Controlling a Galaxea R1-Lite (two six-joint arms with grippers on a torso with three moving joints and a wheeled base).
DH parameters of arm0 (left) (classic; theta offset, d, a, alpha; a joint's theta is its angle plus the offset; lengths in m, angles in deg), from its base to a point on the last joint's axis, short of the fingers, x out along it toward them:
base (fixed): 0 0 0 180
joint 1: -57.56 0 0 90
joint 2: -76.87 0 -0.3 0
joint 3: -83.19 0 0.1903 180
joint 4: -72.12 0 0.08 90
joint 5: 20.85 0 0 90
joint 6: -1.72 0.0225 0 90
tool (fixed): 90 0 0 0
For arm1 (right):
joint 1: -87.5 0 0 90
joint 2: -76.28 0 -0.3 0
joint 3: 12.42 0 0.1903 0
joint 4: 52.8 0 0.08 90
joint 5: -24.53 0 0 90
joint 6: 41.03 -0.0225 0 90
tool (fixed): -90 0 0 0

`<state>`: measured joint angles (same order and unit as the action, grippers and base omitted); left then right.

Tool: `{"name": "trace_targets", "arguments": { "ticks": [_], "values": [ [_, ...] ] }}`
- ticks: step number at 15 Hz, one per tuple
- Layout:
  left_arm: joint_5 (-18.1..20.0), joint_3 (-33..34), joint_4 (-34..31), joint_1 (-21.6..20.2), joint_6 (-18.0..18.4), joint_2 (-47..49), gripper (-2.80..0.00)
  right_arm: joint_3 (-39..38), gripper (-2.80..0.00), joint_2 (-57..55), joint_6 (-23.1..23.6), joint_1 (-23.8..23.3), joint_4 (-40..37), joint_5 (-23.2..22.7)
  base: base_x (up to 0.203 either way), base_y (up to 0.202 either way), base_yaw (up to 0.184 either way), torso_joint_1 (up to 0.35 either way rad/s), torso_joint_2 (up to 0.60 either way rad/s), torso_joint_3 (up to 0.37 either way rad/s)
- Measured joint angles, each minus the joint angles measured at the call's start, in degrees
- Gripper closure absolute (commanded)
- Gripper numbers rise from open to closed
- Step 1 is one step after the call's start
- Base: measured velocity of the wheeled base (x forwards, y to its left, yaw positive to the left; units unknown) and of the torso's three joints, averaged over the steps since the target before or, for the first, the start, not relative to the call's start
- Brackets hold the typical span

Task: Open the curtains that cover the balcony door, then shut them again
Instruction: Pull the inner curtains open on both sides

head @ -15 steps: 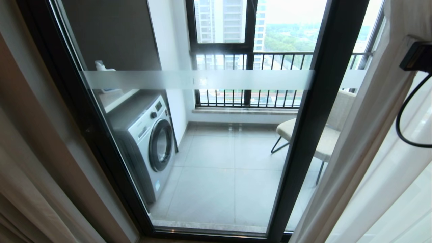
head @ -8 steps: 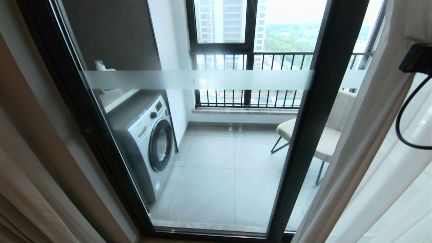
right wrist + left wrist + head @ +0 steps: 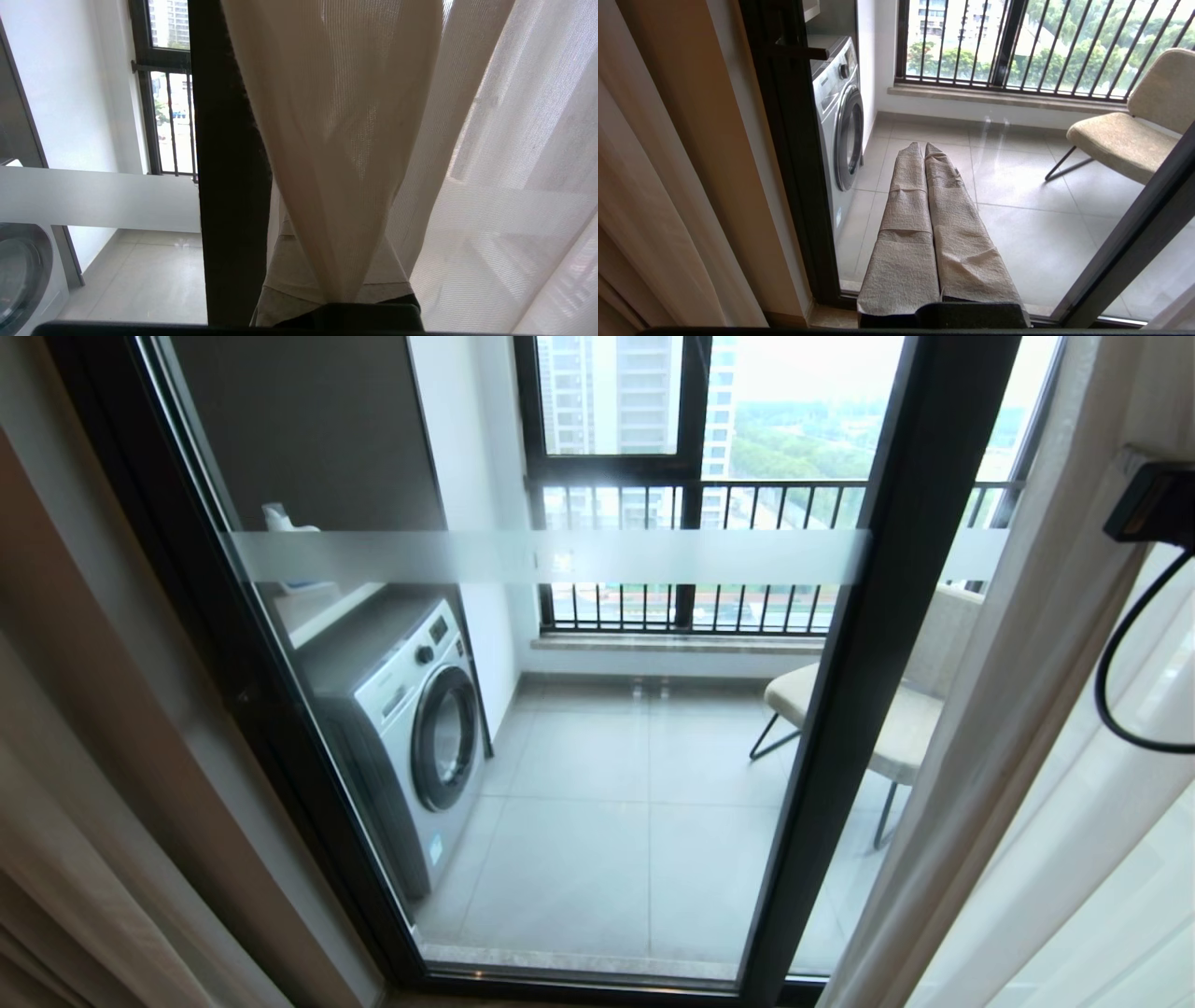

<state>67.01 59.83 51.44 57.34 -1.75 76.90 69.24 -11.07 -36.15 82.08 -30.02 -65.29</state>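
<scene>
The balcony door (image 3: 878,663) stands uncovered, its black frames and frosted band (image 3: 560,555) in full view. The curtains hang bunched at both sides: beige folds on the left (image 3: 56,803), cream (image 3: 1008,728) and sheer white (image 3: 1102,859) folds on the right. My right gripper (image 3: 334,261) is shut on a cream fold of the curtains (image 3: 336,116) beside the door frame (image 3: 229,163). In the head view only a black part of that arm (image 3: 1153,504) shows. My left gripper (image 3: 923,145) is shut and holds nothing; it points at the glass low down, near the left curtain (image 3: 644,186).
Behind the glass a washing machine (image 3: 411,728) stands at the left and a beige chair (image 3: 896,709) at the right, on grey tiles. A barred outer window (image 3: 691,551) closes the balcony. A black cable (image 3: 1116,681) loops down from my right arm.
The right-hand curtain's edge has shifted slightly, and the black part of my right arm has drifted slightly down. The left arm has stayed still.
</scene>
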Motion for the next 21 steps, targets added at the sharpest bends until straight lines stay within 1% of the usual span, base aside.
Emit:
{"name": "trace_targets", "arguments": {
  "ticks": [8,16,21],
  "values": [
    [0.0,0.0,0.1,-0.1,-0.1,0.0,0.00,0.0,0.00,-0.1,0.0,-1.1,0.1,0.0,0.000,-0.010,0.000,0.000,0.00,0.001],
    [0.1,0.0,0.1,0.0,-0.1,0.0,0.00,-2.5,0.00,-0.1,-0.2,-4.0,3.5,-0.1,0.000,-0.185,0.003,0.002,0.00,0.003],
    [0.0,0.0,0.1,0.0,-0.1,0.0,0.00,-2.8,0.00,0.0,-0.1,-6.0,3.5,0.0,0.000,-0.192,0.002,0.002,0.00,0.002]
  ]
}}
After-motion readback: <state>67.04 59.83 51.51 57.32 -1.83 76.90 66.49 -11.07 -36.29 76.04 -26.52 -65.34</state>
